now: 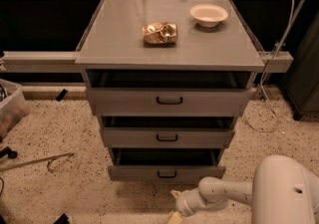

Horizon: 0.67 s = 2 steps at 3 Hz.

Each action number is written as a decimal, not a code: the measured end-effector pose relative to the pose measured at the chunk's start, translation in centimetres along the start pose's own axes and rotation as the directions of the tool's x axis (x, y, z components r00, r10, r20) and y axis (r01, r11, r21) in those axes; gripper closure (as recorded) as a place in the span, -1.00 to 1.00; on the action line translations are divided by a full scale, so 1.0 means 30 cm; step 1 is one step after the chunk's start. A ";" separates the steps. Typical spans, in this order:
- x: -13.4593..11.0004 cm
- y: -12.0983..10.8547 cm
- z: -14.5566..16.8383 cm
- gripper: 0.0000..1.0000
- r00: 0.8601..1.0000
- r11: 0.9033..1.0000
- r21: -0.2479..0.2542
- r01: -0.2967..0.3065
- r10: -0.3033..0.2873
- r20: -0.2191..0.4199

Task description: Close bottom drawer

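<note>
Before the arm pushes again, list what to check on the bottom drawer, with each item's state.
1. Bottom drawer fully shut: not ok, dark tray shows behind its front.
2. Gripper level with that front: not ok, it sits lower, near the floor.
3. Floor between gripper and drawer free: ok.
4. Drawer handle unobstructed: ok.
5. Bowl and packet away from the cabinet top edge: ok.

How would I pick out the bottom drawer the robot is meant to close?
Find the grey cabinet with a bowl on top. Of its three stacked drawer fronts, the bottom drawer is the lowest and narrowest, sitting just above the gripper near the floor.
</note>
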State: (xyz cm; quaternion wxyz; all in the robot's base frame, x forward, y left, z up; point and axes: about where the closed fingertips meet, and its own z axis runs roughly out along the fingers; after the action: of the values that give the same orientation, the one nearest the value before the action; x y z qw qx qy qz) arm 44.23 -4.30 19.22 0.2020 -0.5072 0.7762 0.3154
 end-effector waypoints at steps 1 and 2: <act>-0.033 -0.088 0.008 -1.00 1.000 1.000 0.020 0.021 -0.021 -0.007; -0.064 -0.164 0.021 -1.00 0.999 0.999 0.032 0.043 -0.043 -0.018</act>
State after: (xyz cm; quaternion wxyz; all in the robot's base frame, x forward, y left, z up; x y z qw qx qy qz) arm 49.50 -4.02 18.57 0.2102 -0.5232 0.7718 0.2939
